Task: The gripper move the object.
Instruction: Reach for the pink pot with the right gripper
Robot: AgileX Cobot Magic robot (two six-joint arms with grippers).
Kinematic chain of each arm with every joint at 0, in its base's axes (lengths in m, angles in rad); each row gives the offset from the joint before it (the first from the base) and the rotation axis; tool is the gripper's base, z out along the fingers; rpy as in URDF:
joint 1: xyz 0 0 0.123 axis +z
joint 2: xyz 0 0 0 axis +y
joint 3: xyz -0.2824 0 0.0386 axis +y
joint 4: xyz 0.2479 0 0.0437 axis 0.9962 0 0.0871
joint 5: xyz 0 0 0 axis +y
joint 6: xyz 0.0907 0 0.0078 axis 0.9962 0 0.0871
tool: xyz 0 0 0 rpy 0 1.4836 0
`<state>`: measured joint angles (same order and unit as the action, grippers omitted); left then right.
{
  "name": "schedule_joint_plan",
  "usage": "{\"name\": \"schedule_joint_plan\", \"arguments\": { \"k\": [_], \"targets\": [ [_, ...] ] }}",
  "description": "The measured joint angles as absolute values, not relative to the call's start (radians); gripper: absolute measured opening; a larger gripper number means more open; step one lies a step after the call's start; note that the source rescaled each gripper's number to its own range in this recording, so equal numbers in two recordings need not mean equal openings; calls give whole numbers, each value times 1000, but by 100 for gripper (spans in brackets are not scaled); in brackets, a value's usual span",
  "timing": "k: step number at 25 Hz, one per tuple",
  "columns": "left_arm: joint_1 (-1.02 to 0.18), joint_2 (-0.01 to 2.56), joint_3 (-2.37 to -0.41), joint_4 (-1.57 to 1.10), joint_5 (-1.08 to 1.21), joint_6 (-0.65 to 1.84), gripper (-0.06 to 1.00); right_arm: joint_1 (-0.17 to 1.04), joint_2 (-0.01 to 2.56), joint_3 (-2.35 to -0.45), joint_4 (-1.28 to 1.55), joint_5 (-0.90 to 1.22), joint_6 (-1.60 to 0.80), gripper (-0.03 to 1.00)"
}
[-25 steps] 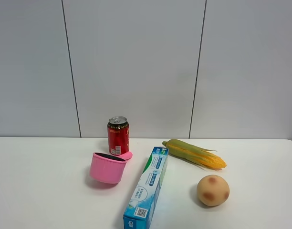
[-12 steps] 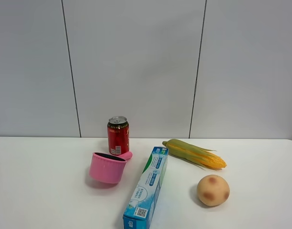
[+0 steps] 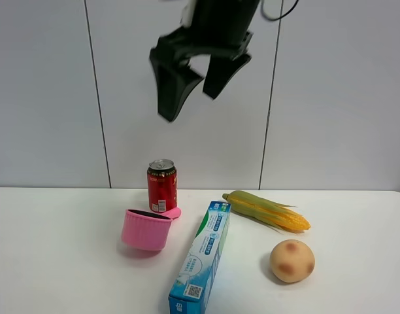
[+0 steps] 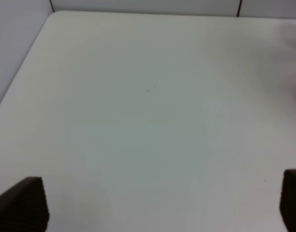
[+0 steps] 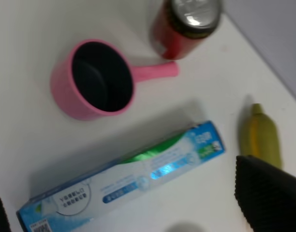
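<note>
Ideally the empty, wide-open right gripper [image 3: 188, 106] straddles the saucepan [image 3: 146, 230] wall, clearing the can [image 3: 162, 186] at its one o'clock.

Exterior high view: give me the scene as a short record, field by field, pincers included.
object to move: pink saucepan, upright on the white table, untouched
handle: points back, ending beside the red can
right pincer: open, empty, high above the can and saucepan
left pincer: open, over bare table, seen only in its wrist view
other things: toothpaste box right of the saucepan; corn cob and potato farther right
</note>
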<state>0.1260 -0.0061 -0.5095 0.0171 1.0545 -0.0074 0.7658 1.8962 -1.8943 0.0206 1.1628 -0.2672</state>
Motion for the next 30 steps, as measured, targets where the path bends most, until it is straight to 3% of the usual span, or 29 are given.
{"name": "schedule_joint_plan", "arguments": {
  "k": [8,17,23,30],
  "targets": [
    [126,-6,-510,17,1054,-7,100,819,2165,-2009,23,1169,-301,100],
    [126,-6,-510,17,1054,-7,100,820,2262,-2015,9,1101,-346,97],
    [126,-6,-510,17,1054,-7,100,820,2301,-2016,31,1059,-354,83],
    [126,-6,-510,17,1054,-7,100,820,2347,-2016,10,1037,-355,75]
  ]
}}
